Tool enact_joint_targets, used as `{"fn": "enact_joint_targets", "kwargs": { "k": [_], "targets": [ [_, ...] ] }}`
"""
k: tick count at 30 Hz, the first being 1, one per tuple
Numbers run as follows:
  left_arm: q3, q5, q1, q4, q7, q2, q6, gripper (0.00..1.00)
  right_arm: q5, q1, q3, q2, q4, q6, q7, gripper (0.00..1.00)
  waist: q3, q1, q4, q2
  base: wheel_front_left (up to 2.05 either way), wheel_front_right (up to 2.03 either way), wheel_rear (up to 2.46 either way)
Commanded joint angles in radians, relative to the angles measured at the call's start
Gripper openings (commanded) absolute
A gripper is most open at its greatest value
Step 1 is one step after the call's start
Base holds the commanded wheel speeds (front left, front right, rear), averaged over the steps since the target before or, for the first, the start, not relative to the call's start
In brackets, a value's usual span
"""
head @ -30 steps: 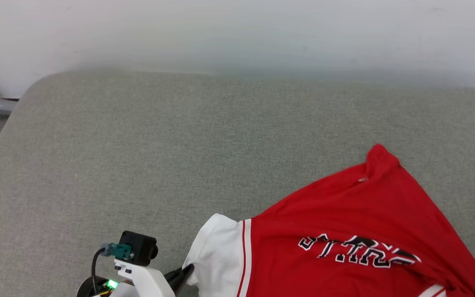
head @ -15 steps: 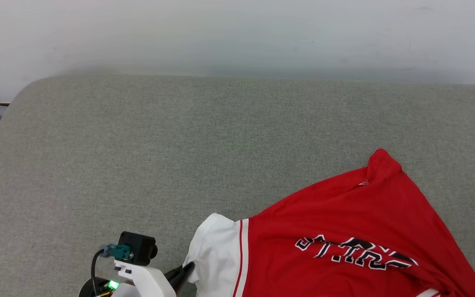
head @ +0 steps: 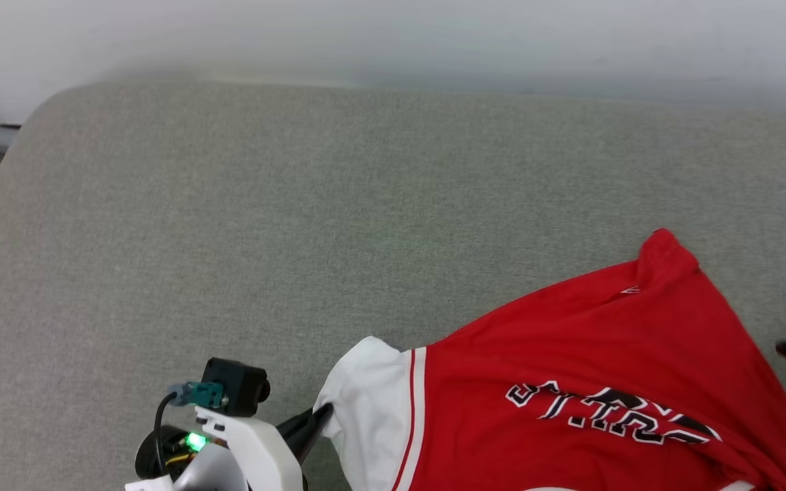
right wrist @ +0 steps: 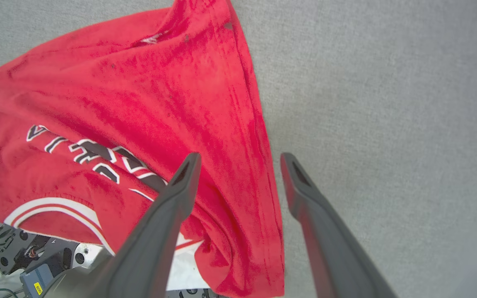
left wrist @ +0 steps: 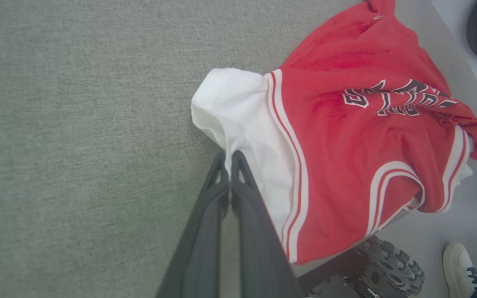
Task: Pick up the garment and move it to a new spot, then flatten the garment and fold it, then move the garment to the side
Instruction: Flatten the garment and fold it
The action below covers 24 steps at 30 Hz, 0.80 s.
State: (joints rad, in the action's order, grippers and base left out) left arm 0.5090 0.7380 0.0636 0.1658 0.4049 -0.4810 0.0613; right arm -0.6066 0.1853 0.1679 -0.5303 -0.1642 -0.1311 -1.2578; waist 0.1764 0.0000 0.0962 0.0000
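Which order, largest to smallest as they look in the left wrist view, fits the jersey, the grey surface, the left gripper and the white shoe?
1. grey surface, largest
2. jersey
3. left gripper, enlarged by its nearness to the camera
4. white shoe, smallest

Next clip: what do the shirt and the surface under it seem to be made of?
The shirt looks like soft matte knit, probably jersey: it drapes in loose folds and has striped trim. The surface looks like grey-green woven upholstery, matte, perhaps padded: fine speckled weave, rounded corner.
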Motion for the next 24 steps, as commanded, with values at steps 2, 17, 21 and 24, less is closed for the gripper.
{"fn": "enact_joint_targets", "kwargs": {
  "k": [2,17,21,24],
  "targets": [
    [0.001,-0.011,0.028,0.012,0.003,-0.002,-0.007,0.0,0.018,0.086,-0.026,0.01,0.02,0.001,-0.013,1.0,0.044,0.0,0.033,0.0,0.0,0.0,0.0],
    [0.022,-0.038,0.116,0.046,0.003,0.019,-0.025,0.0,0.215,0.388,-0.129,0.015,0.279,0.001,-0.025,1.0,0.207,0.0,0.158,0.0,0.0,0.0,0.0],
    [0.029,-0.039,0.132,0.042,-0.002,0.028,-0.032,0.0,0.24,0.403,-0.139,0.015,0.344,0.001,-0.011,1.0,0.227,0.0,0.179,0.0,0.0,0.0,0.0],
    [0.033,-0.041,0.137,0.039,-0.003,0.033,-0.032,0.0,0.244,0.404,-0.162,0.015,0.38,0.001,0.002,1.0,0.236,0.0,0.186,0.0,0.0,0.0,0.0]
  ]
}}
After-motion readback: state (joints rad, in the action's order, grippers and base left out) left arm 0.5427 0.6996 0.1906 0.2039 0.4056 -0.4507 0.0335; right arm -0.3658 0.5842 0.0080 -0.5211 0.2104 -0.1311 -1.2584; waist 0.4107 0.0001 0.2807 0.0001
